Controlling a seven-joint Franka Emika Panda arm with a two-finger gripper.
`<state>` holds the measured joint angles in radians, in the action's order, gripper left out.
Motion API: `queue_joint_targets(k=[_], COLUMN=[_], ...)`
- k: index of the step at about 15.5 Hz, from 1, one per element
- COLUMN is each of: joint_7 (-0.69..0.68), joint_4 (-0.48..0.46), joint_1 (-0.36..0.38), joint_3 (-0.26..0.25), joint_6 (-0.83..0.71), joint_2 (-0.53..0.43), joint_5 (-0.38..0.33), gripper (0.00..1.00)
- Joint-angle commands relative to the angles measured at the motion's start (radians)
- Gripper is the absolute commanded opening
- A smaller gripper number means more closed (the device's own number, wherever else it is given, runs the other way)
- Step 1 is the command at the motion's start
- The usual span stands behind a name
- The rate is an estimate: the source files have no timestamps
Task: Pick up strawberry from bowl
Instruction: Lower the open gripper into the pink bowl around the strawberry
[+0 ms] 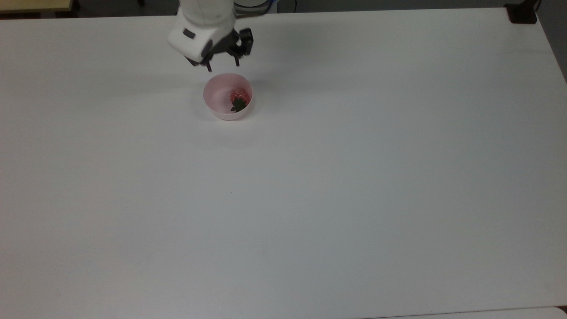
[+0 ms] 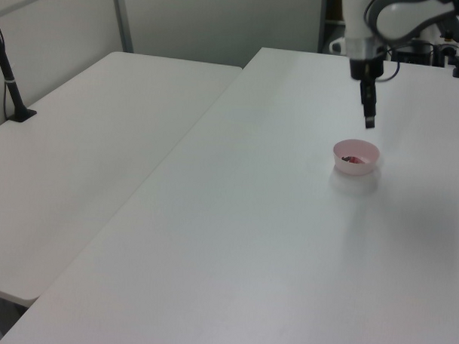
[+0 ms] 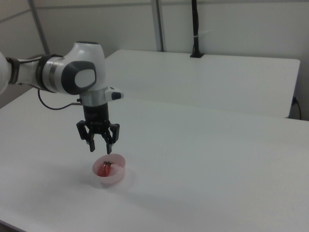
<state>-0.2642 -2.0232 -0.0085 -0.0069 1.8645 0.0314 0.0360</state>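
Note:
A small pale pink bowl (image 1: 218, 91) (image 2: 357, 157) (image 3: 116, 176) stands on the white table. In it lies a red strawberry (image 1: 238, 97) (image 2: 353, 159) (image 3: 105, 168) with a dark green cap, against the bowl's right wall in the top view. My gripper (image 1: 223, 65) (image 2: 369, 122) (image 3: 100, 148) hangs open in the air just above the bowl's far rim, fingers pointing down, with nothing between them. The white arm reaches in from the top view's top edge.
The broad white table (image 1: 310, 199) spreads around the bowl. A second white table (image 2: 87, 159) adjoins it at the left view's left, with a black pole clamped at its edge (image 2: 10, 81). A black clamp (image 1: 522, 13) sits at the top view's top right corner.

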Motion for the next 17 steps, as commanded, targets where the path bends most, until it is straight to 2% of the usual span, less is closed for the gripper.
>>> queue_joint_targets(k=[1,17], joint_7=[0.094,0.115], joint_4=[-0.016,-0.032], joint_1=[0.005,0.007], joint_3=[0.022,0.025], joint_6=[0.096,0.213], joint_2=[0.062,0.189], joint_5=[0.015,0.024], gripper=[0.63,0.64])
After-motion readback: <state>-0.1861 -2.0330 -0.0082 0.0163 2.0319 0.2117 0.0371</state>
